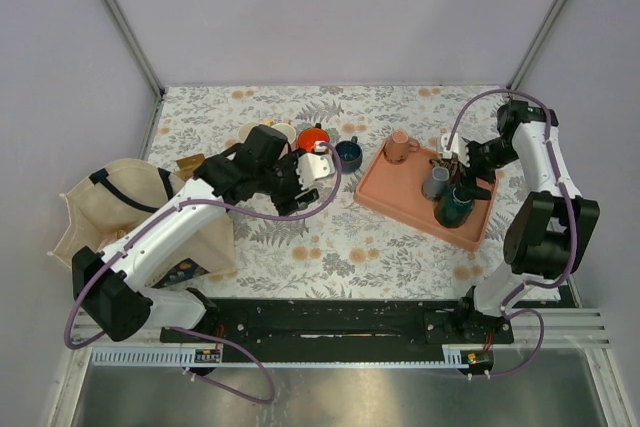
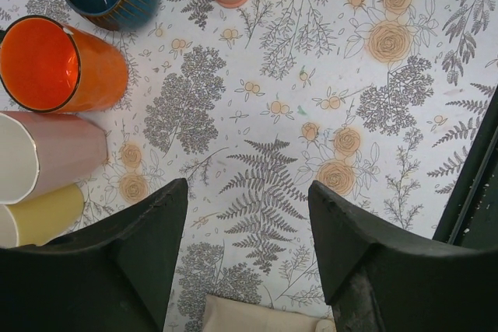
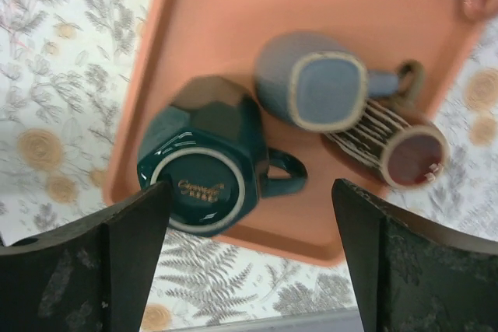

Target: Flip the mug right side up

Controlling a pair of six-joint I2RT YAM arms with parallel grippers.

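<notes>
Left arm (image 1: pixel 165 222): white shells are being seen on the links, with black round joints between them.
Right arm (image 1: pixel 546 162): the same white shells and black joints are being shown.
Cable (image 1: pixel 478 98): a thin purple cable is being carried in loops along each arm.
Left gripper (image 2: pixel 249 246): two dark matte fingers (image 2: pixel 140 254) of broad wedge shape are being seen.
Right gripper (image 3: pixel 249 254): black fingers (image 3: pixel 101 262) with a grainy surface are being shown.

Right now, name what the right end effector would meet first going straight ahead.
Probably the green mug, base up on the tray, just off centre before the open right end effector; depth is unclear.
</notes>
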